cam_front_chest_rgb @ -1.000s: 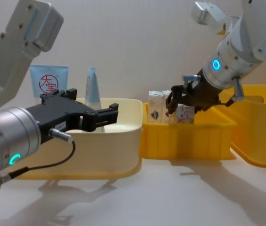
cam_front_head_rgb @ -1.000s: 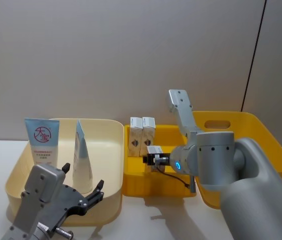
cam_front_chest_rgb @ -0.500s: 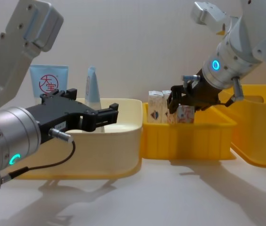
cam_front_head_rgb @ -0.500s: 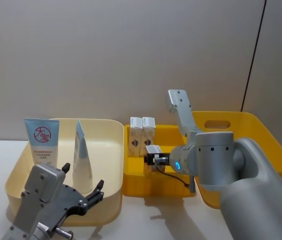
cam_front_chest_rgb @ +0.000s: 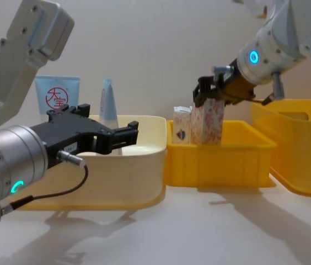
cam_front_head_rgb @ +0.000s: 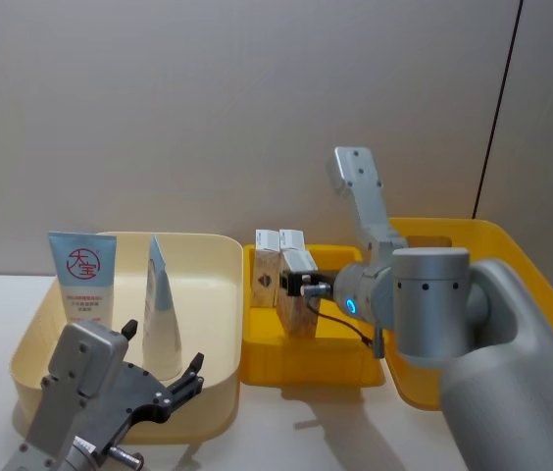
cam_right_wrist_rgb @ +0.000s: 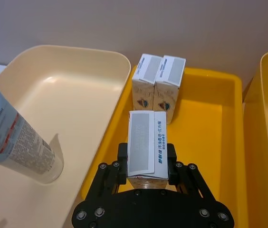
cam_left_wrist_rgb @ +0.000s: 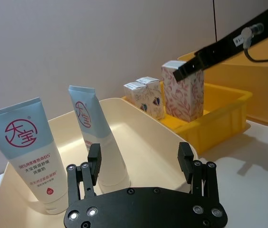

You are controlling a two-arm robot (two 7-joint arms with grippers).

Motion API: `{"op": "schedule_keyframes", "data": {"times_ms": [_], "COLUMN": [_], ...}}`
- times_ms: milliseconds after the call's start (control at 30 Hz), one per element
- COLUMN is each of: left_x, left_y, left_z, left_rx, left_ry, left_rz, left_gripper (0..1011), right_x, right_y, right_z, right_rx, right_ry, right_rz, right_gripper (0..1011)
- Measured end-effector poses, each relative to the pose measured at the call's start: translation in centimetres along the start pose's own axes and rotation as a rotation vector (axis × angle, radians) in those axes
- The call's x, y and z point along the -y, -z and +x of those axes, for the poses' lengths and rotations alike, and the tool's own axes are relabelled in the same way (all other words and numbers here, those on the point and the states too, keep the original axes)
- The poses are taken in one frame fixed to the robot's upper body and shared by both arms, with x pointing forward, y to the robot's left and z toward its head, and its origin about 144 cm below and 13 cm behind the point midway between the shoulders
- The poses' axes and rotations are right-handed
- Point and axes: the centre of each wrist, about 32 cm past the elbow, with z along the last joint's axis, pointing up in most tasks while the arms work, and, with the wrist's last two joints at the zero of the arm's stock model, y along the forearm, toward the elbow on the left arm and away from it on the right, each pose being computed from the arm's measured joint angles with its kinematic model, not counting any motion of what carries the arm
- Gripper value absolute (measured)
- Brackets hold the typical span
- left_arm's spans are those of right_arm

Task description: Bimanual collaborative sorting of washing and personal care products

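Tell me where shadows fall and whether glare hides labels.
Chest view: shadows lie on the table before the cream bin and small yellow bin; the right gripper, shut on a carton, is evenly lit. Right wrist view: a tube shades the cream bin's floor. Left wrist view: no glare on the flat tube's label beyond the open left gripper.

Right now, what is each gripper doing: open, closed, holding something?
Left gripper: open, empty.
Right gripper: closed on a white, pink-leaf-patterned cardboard carton.
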Motion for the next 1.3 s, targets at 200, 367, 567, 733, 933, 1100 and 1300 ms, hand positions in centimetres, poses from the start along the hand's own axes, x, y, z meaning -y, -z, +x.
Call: {"op": "schedule_keyframes", "data": {"times_ms": [200, 367, 567, 733, 933, 1100, 1300], "left_x": [0.0, 0.0, 0.0, 0.0, 0.0, 0.0, 0.0], "left_y": [0.0, 0.0, 0.0, 0.0, 0.0, 0.0, 0.0], "left_z": [0.0, 0.0, 0.0, 0.0, 0.0, 0.0, 0.0], "left_rx": [0.000, 0.000, 0.000, 0.000, 0.000, 0.000, 0.000], "left_ry": [0.000, 0.000, 0.000, 0.000, 0.000, 0.000, 0.000], "left_rz": [0.000, 0.000, 0.000, 0.000, 0.000, 0.000, 0.000], "left_gripper": [1003, 1003, 1003, 1003, 1003, 1003, 1003], "right_x": [0.9, 1.7, 2.9, 4.4, 6.0, 7.1, 8.4], "right_y": [-0.7, -1.3, -2.1, -3.0, -3.6, -3.8, -3.7], "right_z": [0.1, 0.3, 0.9, 2.1, 3.8, 5.3, 7.8], "right_rx": [0.018, 0.032, 0.053, 0.078, 0.107, 0.127, 0.143], "right_ry": [-0.003, 0.001, 0.020, 0.059, 0.129, 0.190, 0.279], "right_rz": [0.081, 0.143, 0.232, 0.322, 0.402, 0.440, 0.463], "right_gripper": [441, 441, 441, 441, 441, 441, 441]}}
